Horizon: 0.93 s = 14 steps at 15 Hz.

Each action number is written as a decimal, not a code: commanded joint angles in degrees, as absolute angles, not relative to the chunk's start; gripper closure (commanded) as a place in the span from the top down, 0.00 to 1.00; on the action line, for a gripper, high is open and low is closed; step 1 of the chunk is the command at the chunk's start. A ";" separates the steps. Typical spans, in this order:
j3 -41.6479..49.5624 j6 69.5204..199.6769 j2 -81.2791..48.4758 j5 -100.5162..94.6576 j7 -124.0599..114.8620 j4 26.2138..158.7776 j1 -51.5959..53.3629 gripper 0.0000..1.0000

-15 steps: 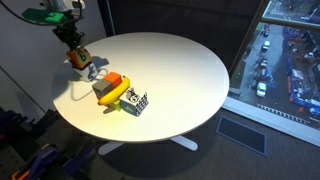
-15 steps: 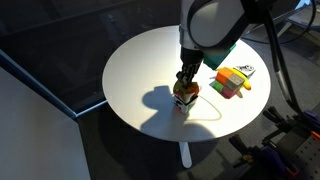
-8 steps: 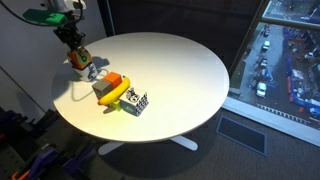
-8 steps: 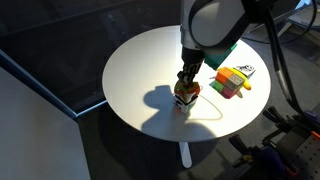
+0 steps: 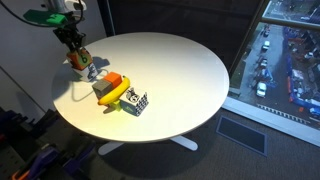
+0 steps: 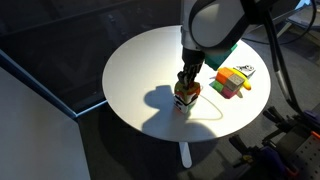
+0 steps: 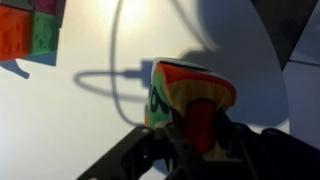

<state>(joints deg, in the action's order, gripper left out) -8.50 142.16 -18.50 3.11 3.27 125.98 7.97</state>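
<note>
Tabletop space is taken up mostly by the round white table (image 5: 185, 65), which is shown in both exterior views beside a window (image 5: 285, 55) onto a street far below. Over the table's edge the arm (image 6: 210, 25) is reached downward, and the pincer (image 6: 186, 86) is carried at its tip. Well apart from it, a cluster of yellow, orange and grey blocks (image 5: 110, 92) is set, with a black-and-white patterned cube (image 5: 137, 103) touching the cluster.

A release of the soft toy block is judged to be the step in hand. Any lift from here would call for a straight upward pull, so that the toy block is neither tipped nor dragged off the nearby edge.

The toy block, coloured orange, green and red, is stood upright on another black-and-white patterned cube directly beneath the pincer. In the wrist view the toy block (image 7: 175, 90) is seen right at the dark fingers (image 7: 150, 150), its top between them. Whether the pincer is clenched on the toy block or merely set about it cannot be told.

The shadow of the arm's cable is looped on the table just beside the toy block.
</note>
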 commanded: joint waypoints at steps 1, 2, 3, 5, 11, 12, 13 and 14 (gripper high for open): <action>-9.22 142.24 -18.58 4.58 5.24 126.20 6.88 0.68; -9.22 142.20 -18.50 4.54 5.24 126.23 6.87 0.77; -9.23 142.13 -18.34 4.52 5.26 126.31 6.86 0.86; -9.22 141.80 -17.99 4.46 5.12 126.48 6.91 0.99; -9.17 140.78 -16.77 4.37 4.55 126.75 7.06 1.00; -9.07 140.59 -16.48 4.15 4.27 126.81 7.16 1.00; -8.96 140.40 -16.15 3.90 4.00 126.84 7.28 1.00; -8.89 140.30 -15.90 3.67 3.82 126.84 7.40 1.00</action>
